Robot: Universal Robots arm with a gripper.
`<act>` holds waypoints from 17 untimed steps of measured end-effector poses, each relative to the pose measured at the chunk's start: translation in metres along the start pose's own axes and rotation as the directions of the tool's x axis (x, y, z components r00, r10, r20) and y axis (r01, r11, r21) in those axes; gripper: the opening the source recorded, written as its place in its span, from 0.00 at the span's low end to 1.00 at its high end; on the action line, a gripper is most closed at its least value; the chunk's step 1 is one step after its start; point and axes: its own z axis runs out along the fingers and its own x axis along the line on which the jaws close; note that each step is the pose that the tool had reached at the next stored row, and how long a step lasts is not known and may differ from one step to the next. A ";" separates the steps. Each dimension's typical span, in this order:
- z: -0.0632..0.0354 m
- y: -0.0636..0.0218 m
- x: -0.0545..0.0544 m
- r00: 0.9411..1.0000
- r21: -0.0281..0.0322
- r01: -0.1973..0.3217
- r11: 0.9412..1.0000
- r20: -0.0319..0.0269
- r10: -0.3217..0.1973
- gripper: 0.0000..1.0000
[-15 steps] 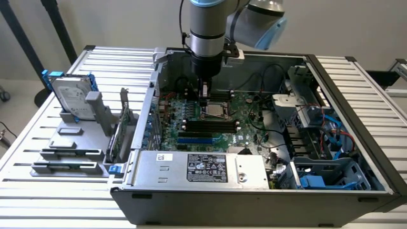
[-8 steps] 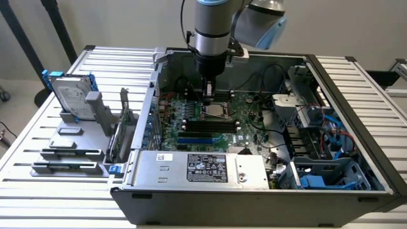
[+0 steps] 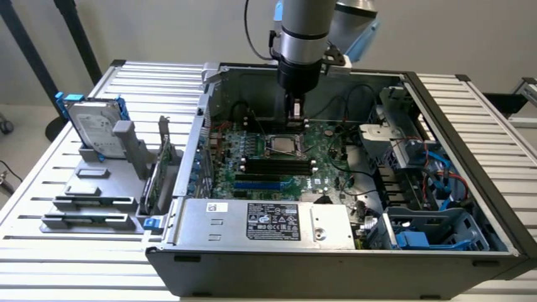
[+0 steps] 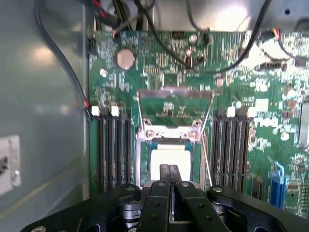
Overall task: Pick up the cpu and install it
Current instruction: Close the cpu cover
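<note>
The cpu (image 4: 170,157) lay flat in the motherboard's (image 4: 270,106) open socket (image 4: 144,159) beneath the gripper (image 4: 169,168), whose fingers (image 4: 164,175) were together; light, stiff, slick-topped and probably fragile, it seemed best gripped by opposite edges.

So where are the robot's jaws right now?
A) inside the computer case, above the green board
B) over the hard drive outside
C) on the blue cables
A: the jaws hang inside the open case, right above the green board.
</note>
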 end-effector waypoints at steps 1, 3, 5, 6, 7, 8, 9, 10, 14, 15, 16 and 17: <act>-0.0027 0.0045 0.000 1.000 0.001 0.000 1.000 -0.003 0.000 0.11; -0.0078 0.0135 0.000 1.000 0.003 0.000 1.000 -0.008 0.000 0.11; -0.0120 0.0226 0.001 1.000 0.004 0.000 1.000 -0.013 0.000 0.11; -0.0136 0.0274 0.001 1.000 0.005 0.000 1.000 -0.016 0.000 0.11; -0.0147 0.0317 0.001 1.000 0.005 0.000 1.000 -0.018 0.000 0.11; -0.0158 0.0357 0.001 1.000 0.006 0.000 1.000 -0.021 0.000 0.11; -0.0166 0.0396 0.001 1.000 0.006 0.000 1.000 -0.024 0.000 0.11; -0.0171 0.0433 0.001 1.000 0.006 0.001 1.000 -0.026 -0.001 0.11; -0.0178 0.0568 0.001 1.000 0.006 0.002 1.000 -0.031 -0.001 0.11; -0.0179 0.0598 0.001 0.999 0.006 0.002 1.000 -0.032 -0.002 0.11; -0.0179 0.0626 0.001 0.999 0.006 0.002 1.000 -0.032 -0.002 0.11; -0.0179 0.0653 0.001 0.999 0.006 0.002 1.000 -0.032 -0.002 0.11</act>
